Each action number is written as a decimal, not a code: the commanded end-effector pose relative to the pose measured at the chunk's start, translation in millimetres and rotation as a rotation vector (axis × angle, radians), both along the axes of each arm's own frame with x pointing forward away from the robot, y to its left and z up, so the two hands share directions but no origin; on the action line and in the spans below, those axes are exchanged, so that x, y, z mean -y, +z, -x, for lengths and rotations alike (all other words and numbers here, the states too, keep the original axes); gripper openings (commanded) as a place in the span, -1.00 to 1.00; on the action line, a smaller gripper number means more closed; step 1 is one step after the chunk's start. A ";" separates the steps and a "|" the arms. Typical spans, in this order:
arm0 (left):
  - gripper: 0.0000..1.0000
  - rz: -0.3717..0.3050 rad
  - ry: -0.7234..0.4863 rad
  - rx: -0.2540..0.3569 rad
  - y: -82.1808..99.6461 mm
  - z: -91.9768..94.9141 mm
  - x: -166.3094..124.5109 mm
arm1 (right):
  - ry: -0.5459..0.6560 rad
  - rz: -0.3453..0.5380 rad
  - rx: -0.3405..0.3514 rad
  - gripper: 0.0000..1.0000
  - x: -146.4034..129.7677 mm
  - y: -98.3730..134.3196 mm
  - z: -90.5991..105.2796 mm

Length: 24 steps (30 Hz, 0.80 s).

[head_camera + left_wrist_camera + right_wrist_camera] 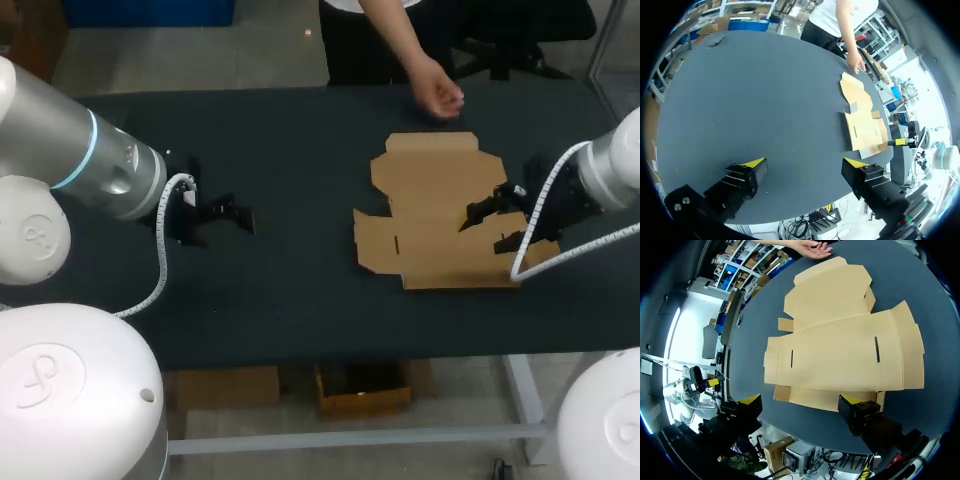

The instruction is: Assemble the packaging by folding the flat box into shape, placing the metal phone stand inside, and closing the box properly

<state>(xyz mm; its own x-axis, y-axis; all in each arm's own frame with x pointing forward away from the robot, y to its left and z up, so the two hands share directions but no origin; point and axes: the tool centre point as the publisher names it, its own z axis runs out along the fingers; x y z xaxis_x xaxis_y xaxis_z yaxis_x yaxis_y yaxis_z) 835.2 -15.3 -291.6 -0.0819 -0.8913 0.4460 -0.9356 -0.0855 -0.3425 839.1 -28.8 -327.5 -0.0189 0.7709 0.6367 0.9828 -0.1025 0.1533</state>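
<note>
The flat brown cardboard box [430,215] lies unfolded on the dark table, right of the middle. My right gripper [492,225] stands open over its right part; in the right wrist view its yellow-tipped fingers straddle the near edge of the box [840,345], touching nothing. My left gripper [232,215] stands open over bare table at the left, far from the box [862,120], with nothing between its fingers. A small dark thing, likely the metal phone stand, lies at the table's far left edge.
A person's hand [440,97] reaches over the table's far edge, just beyond the box's far flap, and shows in both wrist views [856,64] [812,247]. Bare table [300,150] lies between the two grippers.
</note>
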 end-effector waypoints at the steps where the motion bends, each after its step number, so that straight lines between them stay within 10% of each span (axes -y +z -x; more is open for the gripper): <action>1: 1.00 -0.006 -0.008 0.002 6.0 3.7 -3.8 | -0.005 -0.096 0.019 1.00 13.7 7.3 12.6; 24: 1.00 -0.052 -0.013 -0.004 10.9 4.9 -2.9 | -0.046 -0.071 0.005 1.00 19.8 8.7 22.7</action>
<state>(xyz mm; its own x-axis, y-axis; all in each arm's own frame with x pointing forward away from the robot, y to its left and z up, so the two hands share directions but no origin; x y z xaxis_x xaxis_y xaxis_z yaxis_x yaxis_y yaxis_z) 829.7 -11.1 -280.5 -0.0940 -0.9101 0.4036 -0.9377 -0.0553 -0.3430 817.0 -46.5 -319.5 0.0157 0.7289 0.6844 0.9755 -0.1612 0.1494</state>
